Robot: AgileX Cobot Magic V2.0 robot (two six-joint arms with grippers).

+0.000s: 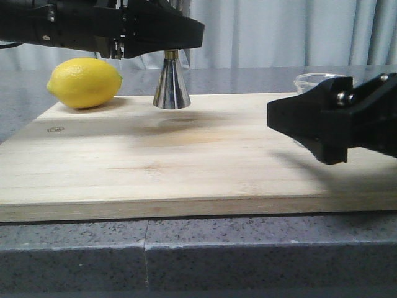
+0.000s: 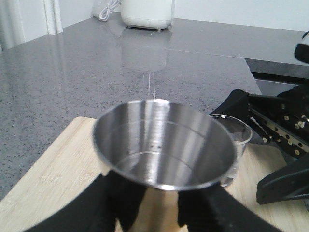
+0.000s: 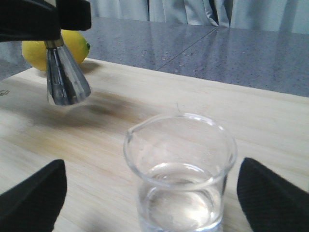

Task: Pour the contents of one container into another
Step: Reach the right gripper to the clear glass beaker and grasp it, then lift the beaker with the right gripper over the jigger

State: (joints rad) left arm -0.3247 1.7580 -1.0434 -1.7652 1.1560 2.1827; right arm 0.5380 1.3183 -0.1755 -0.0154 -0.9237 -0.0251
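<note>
The left gripper (image 2: 147, 212) is holding the steel jigger (image 1: 171, 84) by its narrow waist, its jaws closed on the gold band. In the front view the jigger is hanging upright near the far edge of the wooden board (image 1: 186, 167), toward the middle of that edge; in the right wrist view its base is clear of the wood, with a soft shadow beneath. In the left wrist view the jigger's upper cup is showing open and bare inside.

The lemon (image 1: 84, 82) is lying at the far left corner of the board, just beside the jigger but apart from it.

The glass beaker (image 3: 179, 171) is standing upright on the board near its right edge, well apart from the jigger, and is holding a shallow layer of clear liquid at the bottom. Its pouring lip is pointing toward the jigger side.

The right gripper (image 3: 149, 193) is positioned level with the beaker, jaws spread wide with one finger on each side of the glass and neither one touching it. The board is resting on the grey speckled bench (image 1: 248, 254).
</note>
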